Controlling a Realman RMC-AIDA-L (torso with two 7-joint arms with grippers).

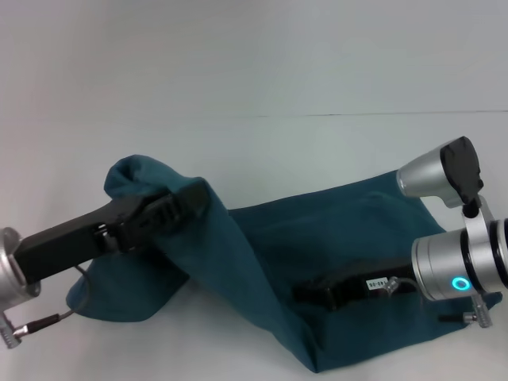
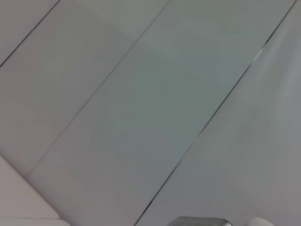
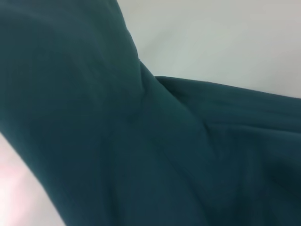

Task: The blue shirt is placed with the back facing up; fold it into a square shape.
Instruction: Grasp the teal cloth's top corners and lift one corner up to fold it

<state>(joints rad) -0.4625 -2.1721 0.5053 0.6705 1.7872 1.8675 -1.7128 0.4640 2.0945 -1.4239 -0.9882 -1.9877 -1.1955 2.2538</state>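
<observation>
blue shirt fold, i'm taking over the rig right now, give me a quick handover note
Left gripper: raised at the left, shut on the blue shirt, holding a bunched fold of it up off the white table.
Right gripper: low on the shirt near its front edge, its tip hidden in the fabric.
Shirt: spread across the middle and right of the table, its left part lifted and draped from the left gripper.
Done: a fold over from the left is under way.
Left: lay that fold flat, then finish the remaining folds into a square.
</observation>
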